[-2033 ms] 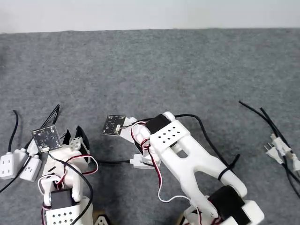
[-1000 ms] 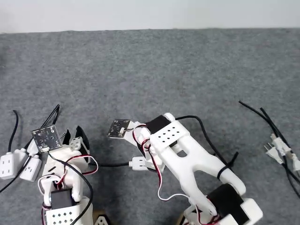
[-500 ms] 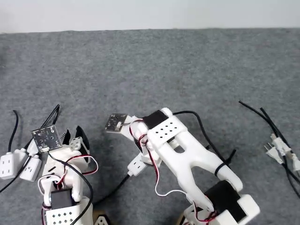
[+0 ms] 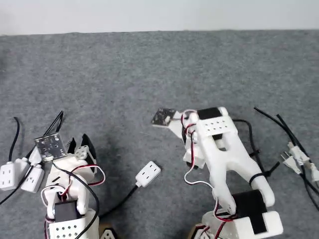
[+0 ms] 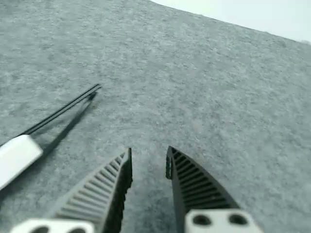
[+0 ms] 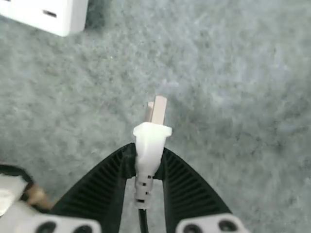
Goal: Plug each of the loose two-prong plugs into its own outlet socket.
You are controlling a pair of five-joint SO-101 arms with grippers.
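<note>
My right gripper (image 6: 148, 151) is shut on a white two-prong plug (image 6: 151, 138), its prongs pointing at the grey mat just above it. A white outlet socket (image 4: 148, 173) on a black cord lies left of the right arm (image 4: 219, 144), and its corner (image 6: 46, 14) shows in the right wrist view. My left gripper (image 5: 148, 158) hangs nearly shut over bare mat with nothing between its fingers, low at the front left (image 4: 79, 143). Two more white sockets (image 4: 20, 177) lie at the far left. Loose white plugs (image 4: 298, 158) lie at the far right.
Thin black cables (image 4: 279, 124) trail from the plugs at the right, and others (image 4: 55, 124) run by the left sockets. A white block (image 5: 14, 156) and a black cable (image 5: 63, 110) lie near the left gripper. The mat's far half is bare grey carpet (image 4: 159, 64).
The right arm has swung to the right, away from the middle socket. That socket has turned and now lies uncovered, its cord running toward the front left. The left arm has not moved.
</note>
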